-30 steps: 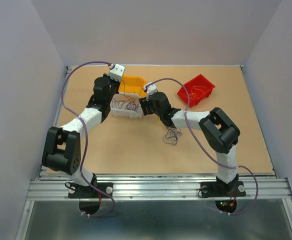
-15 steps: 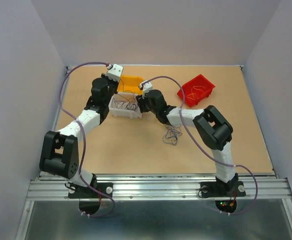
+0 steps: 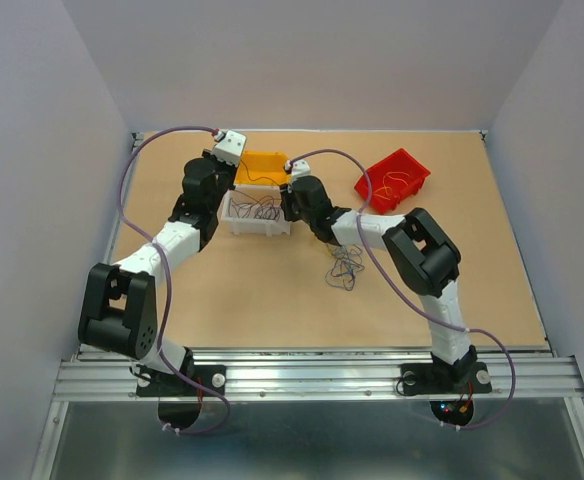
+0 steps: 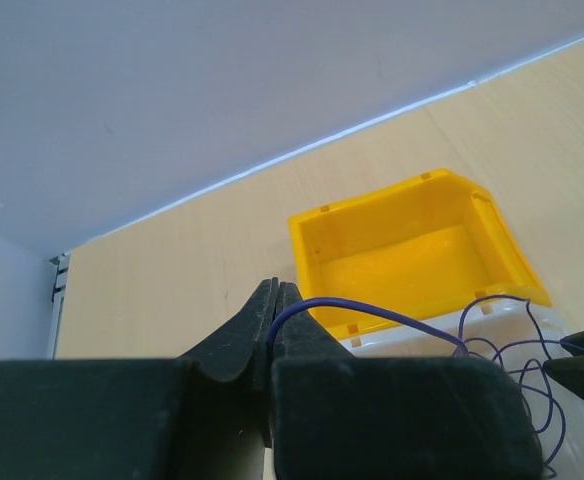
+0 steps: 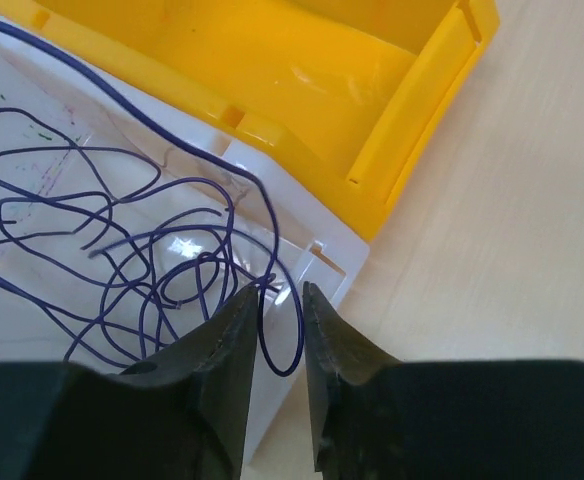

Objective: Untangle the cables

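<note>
Tan tabletop (image 3: 252, 300); thin purple cables (image 3: 260, 210) coil in white bin (image 3: 255, 229)

Before me lies a tan wooden tabletop (image 3: 252, 300), walled on three sides by pale lilac-grey panels (image 3: 312, 60). Toward the far edge I see an open yellow plastic bin (image 3: 264, 168), its near wall pressed against a translucent white plastic bin (image 3: 255, 229). A red plastic bin (image 3: 408, 192) sits well apart on my right, turned at an angle. A ribbed aluminium rail (image 3: 312, 378) runs along the near edge.
</note>
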Controlling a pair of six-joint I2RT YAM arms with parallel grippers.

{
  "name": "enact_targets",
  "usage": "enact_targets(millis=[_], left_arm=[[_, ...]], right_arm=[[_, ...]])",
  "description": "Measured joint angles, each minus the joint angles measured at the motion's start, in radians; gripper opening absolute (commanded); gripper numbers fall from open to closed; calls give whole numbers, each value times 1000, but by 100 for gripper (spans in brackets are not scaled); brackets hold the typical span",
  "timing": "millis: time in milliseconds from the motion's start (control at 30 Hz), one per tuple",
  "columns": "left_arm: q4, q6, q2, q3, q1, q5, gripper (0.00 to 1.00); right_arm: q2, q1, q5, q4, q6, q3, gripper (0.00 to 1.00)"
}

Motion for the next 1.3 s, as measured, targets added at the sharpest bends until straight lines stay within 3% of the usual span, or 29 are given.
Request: enact_targets(millis=[233,467,900,1300], left_arm=[[3,0,-6,-2,0,0,0],[3,0,-6,-2,0,10,0],[-11,-1,75,11,-10,77,0],[-150,-12,224,138,-39,122,0]], right_arm=[[-2,-8,-32,8,9,0,8],[-6,-10,-98,8,-16,0,1],[95,22,-234,-110,-51,208,1],[149,12,-309,-224,-79,260,8]])
